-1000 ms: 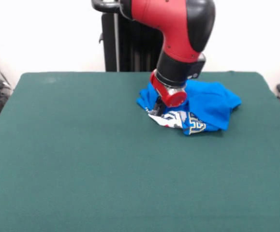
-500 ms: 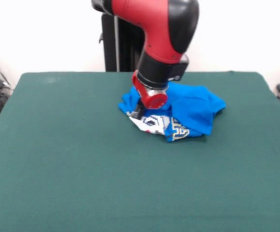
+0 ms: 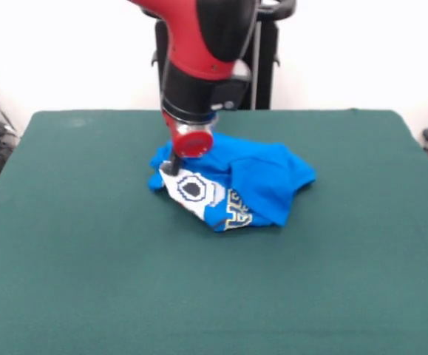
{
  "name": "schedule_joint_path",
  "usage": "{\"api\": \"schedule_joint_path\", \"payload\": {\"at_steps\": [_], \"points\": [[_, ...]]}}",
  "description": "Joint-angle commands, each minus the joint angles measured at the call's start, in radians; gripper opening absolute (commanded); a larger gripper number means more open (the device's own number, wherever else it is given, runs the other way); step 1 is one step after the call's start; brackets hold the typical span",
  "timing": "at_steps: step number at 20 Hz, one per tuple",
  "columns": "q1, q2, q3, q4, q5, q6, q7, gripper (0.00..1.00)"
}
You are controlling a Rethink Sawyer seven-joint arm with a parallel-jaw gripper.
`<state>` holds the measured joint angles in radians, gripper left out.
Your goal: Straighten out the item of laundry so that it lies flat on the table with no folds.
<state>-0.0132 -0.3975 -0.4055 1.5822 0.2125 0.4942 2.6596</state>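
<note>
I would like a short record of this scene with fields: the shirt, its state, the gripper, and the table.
shirt: blue T-shirt, white print showing at its front edge
state: bunched, with folds, not flat
gripper: gripper low at the shirt's left edge in this view; the jaws are shut on the cloth
table: green table, the shirt lies toward its far side

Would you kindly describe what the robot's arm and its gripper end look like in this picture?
The arm is glossy red with black sections: a red upper shell, a wide black band round the wrist, then a short red cylinder with a round red cap facing the camera. Below that, the gripper is small and dark. No cables or markings show on the arm.
</note>
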Motion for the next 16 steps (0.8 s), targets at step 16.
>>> {"api": "schedule_joint_path", "payload": {"at_steps": [16], "points": [[-0.064, -0.016, 0.049, -0.322, -0.201, 0.135, -0.055, 0.00]]}}
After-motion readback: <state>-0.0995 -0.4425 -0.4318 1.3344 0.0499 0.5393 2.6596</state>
